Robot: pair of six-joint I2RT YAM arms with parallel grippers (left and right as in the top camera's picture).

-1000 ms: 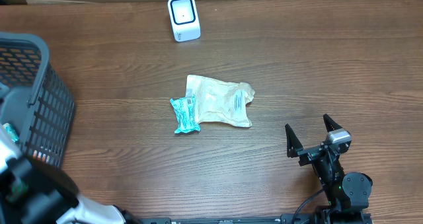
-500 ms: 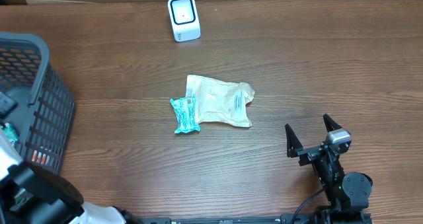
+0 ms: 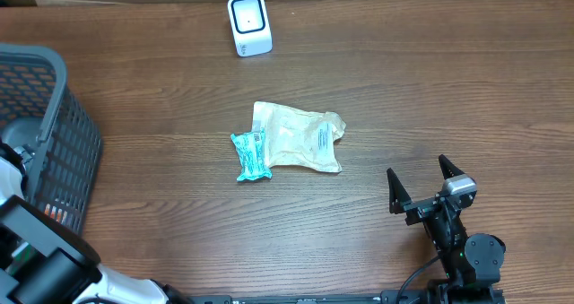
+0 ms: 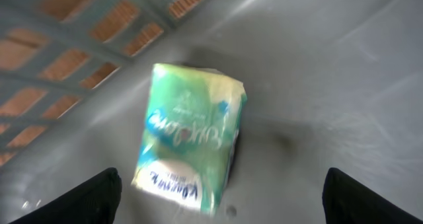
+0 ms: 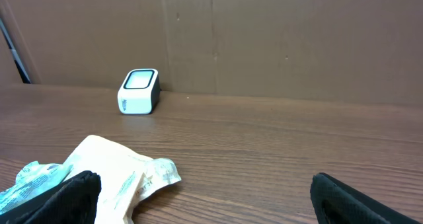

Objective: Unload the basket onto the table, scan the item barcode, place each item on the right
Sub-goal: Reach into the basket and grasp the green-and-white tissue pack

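Mid-frame on the basket [image 4: 344,65] floor lies a green packet [image 4: 188,138]; our left end effector [image 4: 232,196] gapes empty, so we should lower to the packet and close on it.

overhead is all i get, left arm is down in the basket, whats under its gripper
Observer: A green and white packet lies on the grey floor of the basket.
Operator: is it gripped
Observer: No. The left gripper is open, and the packet lies loose between its fingertips, nearer one of them.
Operator: can the right wrist see the scanner
Observer: Yes. The scanner stands at left of that view, against a cardboard wall, beyond the beige pouch.
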